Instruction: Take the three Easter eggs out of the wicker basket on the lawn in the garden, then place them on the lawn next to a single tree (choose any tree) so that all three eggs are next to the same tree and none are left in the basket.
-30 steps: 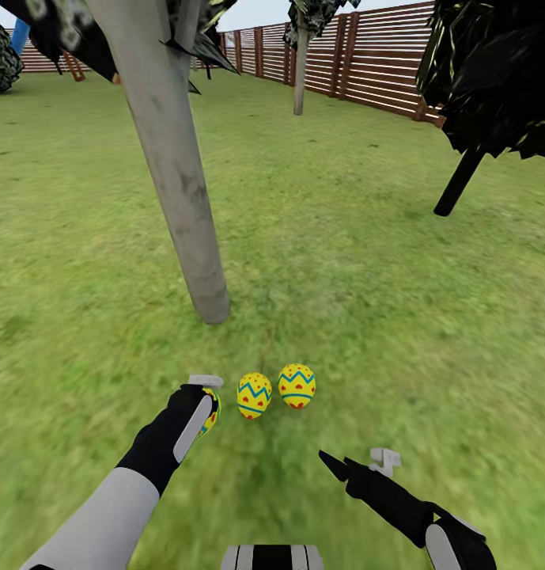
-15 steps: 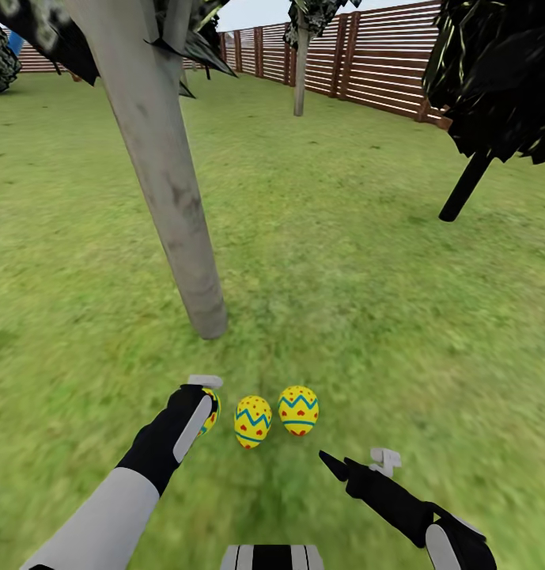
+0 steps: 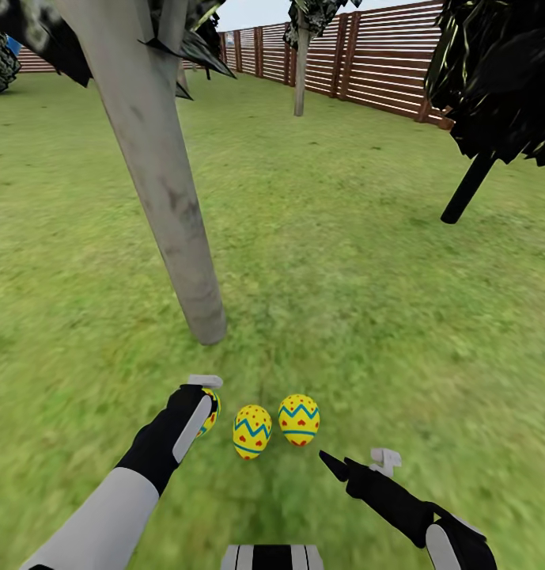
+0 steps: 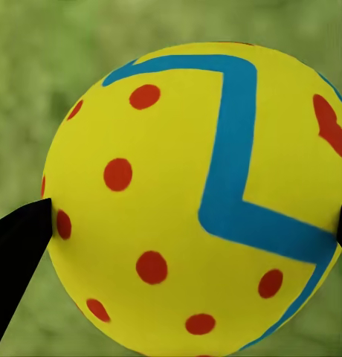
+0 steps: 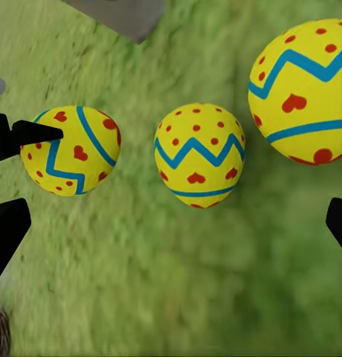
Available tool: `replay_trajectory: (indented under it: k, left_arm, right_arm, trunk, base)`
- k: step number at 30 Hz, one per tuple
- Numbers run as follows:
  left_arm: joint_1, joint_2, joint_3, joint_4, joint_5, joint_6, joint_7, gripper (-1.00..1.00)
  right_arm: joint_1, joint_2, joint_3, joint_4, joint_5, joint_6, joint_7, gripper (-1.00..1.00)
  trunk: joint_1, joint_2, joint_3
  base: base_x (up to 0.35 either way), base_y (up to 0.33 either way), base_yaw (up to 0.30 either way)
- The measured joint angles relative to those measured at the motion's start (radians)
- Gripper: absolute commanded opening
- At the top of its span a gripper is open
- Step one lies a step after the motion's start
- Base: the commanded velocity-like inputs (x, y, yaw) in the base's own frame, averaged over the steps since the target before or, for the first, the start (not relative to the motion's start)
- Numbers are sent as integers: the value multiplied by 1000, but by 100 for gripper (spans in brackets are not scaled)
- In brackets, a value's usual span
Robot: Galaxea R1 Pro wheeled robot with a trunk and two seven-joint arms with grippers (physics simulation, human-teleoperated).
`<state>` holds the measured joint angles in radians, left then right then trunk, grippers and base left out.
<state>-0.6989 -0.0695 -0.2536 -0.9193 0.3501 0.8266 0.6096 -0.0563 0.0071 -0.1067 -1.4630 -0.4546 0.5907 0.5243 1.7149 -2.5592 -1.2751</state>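
Observation:
Two Easter eggs, yellow with red dots and blue zigzags, lie side by side on the lawn just short of the pale grey tree trunk. My left gripper is shut on the third egg, low over the grass left of the pair; its black fingertips press the egg's sides. My right gripper is open and holds nothing, a little nearer than the pair and to their right. The right wrist view has all three eggs in a row. The wicker basket is just in view at the bottom left corner of the right wrist view.
A dark tree with a thin black trunk stands at the right. Another pale-trunked tree and the brown slat fence are at the back. Open grass stretches between them and to the left of the near trunk.
The whole picture has slid downward, so the camera has moved: trunk base and lying eggs sit lower in view. The middle egg lies as before. Both grippers keep their pose.

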Motion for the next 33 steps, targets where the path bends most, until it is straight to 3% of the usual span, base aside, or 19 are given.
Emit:
replay_trajectory:
  k: [14, 33]
  left_arm:
    - [0, 0, 0, 0, 0, -11, -1, -100]
    - [0, 0, 8, -2, 3, -15, 0, -100]
  right_arm:
    - [0, 0, 0, 0, -2, 0, 0, 100]
    - [0, -3, 0, -2, -1, -1, 8, 100]
  trunk:
    - [0, 0, 0]
    - [9, -4, -73]
  base:
    - [3, 0, 0]
    - [0, 0, 0]
